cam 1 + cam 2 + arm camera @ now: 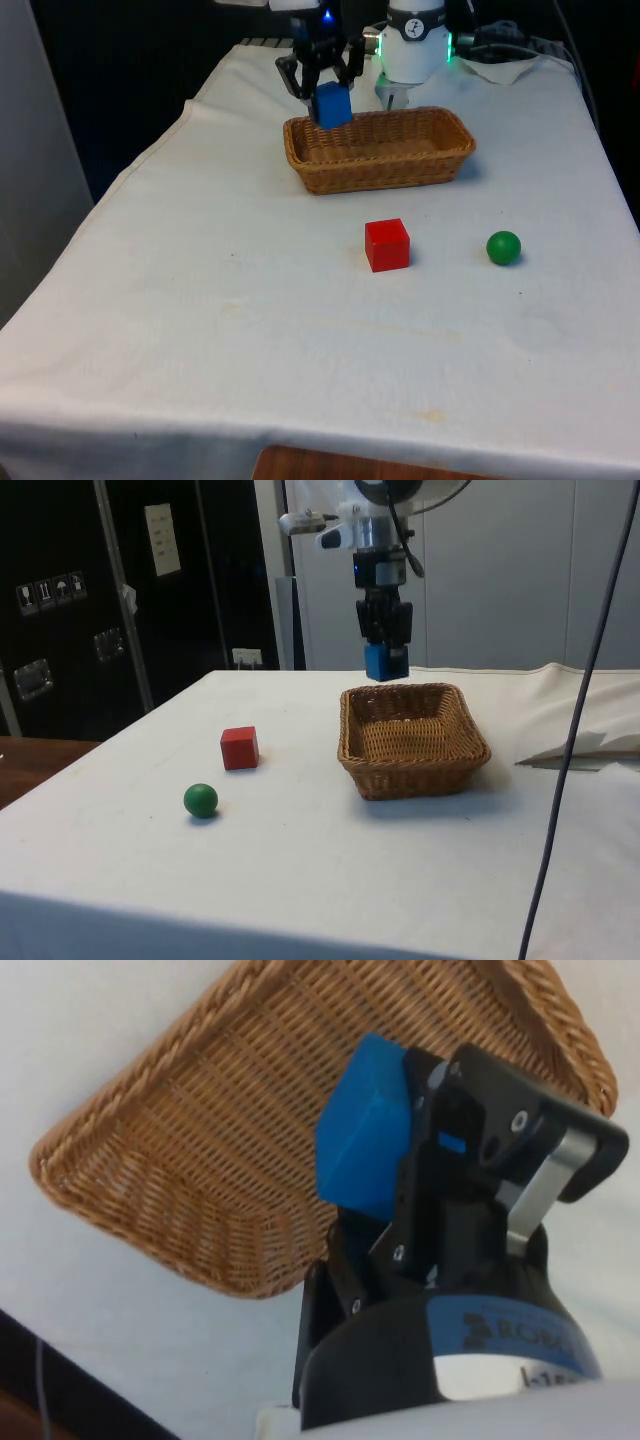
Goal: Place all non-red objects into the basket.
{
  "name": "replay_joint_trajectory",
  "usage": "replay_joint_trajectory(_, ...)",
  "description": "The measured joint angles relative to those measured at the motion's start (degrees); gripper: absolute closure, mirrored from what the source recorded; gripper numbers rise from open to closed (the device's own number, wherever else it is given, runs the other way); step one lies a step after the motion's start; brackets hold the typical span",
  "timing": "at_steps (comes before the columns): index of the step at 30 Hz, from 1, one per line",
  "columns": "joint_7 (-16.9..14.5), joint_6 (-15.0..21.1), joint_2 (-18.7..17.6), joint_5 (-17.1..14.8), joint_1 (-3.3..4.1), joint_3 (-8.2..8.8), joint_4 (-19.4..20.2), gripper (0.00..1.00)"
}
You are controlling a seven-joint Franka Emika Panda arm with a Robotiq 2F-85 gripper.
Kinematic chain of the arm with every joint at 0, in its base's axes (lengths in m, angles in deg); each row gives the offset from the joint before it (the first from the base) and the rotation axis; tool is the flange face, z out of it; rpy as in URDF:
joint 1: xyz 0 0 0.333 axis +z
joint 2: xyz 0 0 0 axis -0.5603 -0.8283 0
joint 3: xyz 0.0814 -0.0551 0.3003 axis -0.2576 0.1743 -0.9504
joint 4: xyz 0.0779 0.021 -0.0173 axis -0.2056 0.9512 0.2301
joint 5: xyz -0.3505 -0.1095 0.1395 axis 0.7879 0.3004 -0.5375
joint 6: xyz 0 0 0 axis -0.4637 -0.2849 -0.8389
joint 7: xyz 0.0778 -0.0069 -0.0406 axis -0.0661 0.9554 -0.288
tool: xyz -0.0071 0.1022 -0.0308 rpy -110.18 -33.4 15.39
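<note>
One blue block [332, 105] is clamped tight in the hand [326, 98], hanging above the basket [440, 160] rim; green ball [503, 247] sits at the basket's 5 o'clock.

On the gripper [400, 1175] body, a blue band bears partly hidden lettering that begins "ROB"; nothing else is legible.

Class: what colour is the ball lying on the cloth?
Green; the ball shows best in the front view.

The front view looks along the table [200, 330] at mid distance. The side view crosses it; both share the basket [414, 738]. The wrist view hangs close above that basket.
</note>
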Motion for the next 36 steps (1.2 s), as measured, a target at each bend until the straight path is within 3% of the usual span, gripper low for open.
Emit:
replay_joint_trajectory(13, 1.3, 6.9, -0.5, -0.1, 0.17, -0.52, 4.6, 0.98)
replay_joint_trajectory(23, 1.0, 11.8, -5.4, -3.0, 0.34, -1.43, 5.1, 0.98)
replay_joint_trajectory(33, 0.9, 13.2, -7.6, -4.3, 0.4, -1.95, 5.0, 0.97)
replay_joint_trajectory(36, 0.9, 13.2, -7.8, -4.4, 0.4, -1.95, 5.0, 0.64)
